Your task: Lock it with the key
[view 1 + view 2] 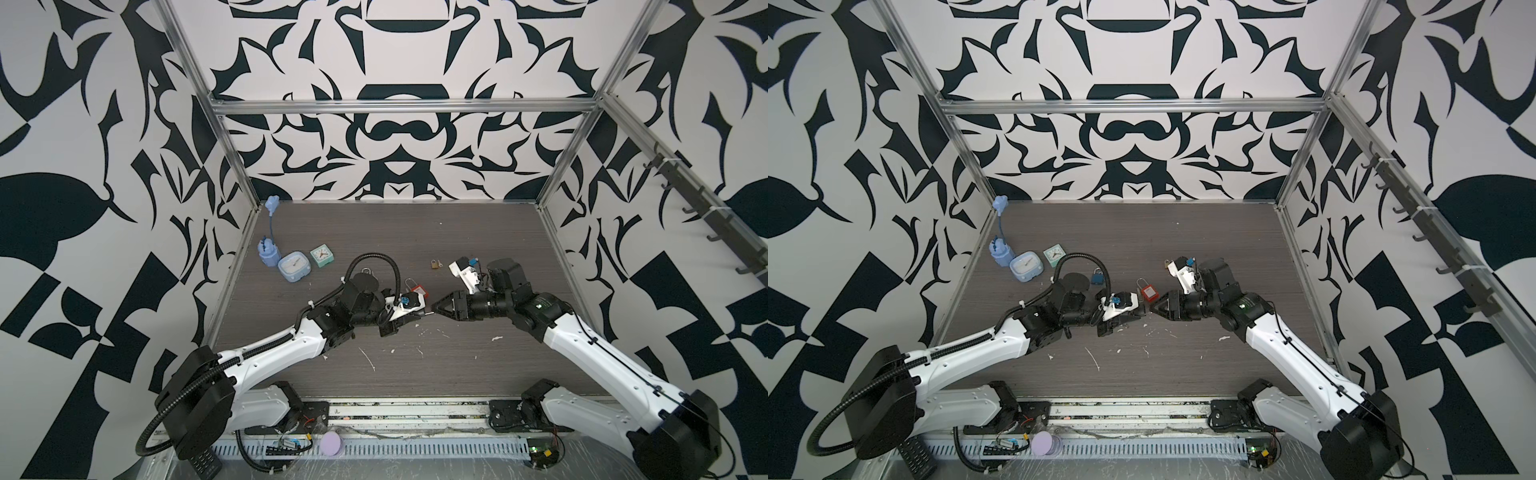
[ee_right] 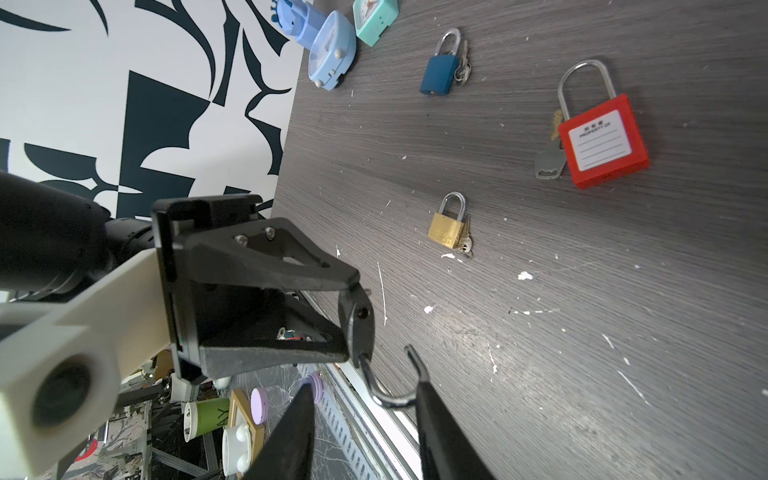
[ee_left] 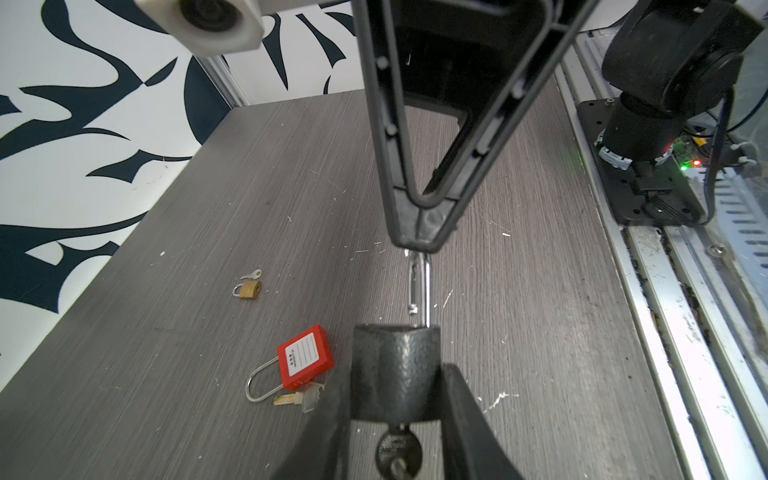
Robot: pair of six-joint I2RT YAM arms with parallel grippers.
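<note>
- Padlock [image 3: 395, 386] of dark grey metal fills the near part of the left wrist view. The left claw [image 3: 397, 368] clamps it across the body, jaws narrow and pressed on both flanks.
- Its key [image 3: 398, 453] sits in the keyhole at the end away from the shackle [image 3: 419, 286].
- The shackle stands raised, and the end of its short leg is clear of the body.
- The right claw [image 3: 419, 239] meets the top of the shackle tip-on.
- Beyond, on the tabletop [image 3: 166, 332], lie a red padlock [image 3: 305, 357] and a small brass padlock [image 3: 248, 289], each with a key beside it.
- In the right wrist view the shackle's [image 2: 390, 401] bend sits inside the right claw [image 2: 365, 384], which is partly spread. One of its fingers [image 2: 440, 424] touches the bend, and a gap shows at the other.
- The shackle's free end hangs in the air, out of the padlock [image 2: 357, 324], which the left claw [image 2: 351, 316] pinches edge-on.
- A blue padlock [image 2: 436, 77] lies farther off, near two clocks [image 2: 332, 50].
- In both top views the left claw [image 1: 417, 314] and right claw [image 1: 434, 309] meet tip to tip about the middle of the tabletop, a little nearer its front edge. The padlock between them is too small to make out.
- The red padlock [image 1: 1149, 292] lies just behind them and the brass padlock [image 1: 434, 264] farther toward the far edge.
- The clocks [image 1: 294, 268] sit by the left edge.
</note>
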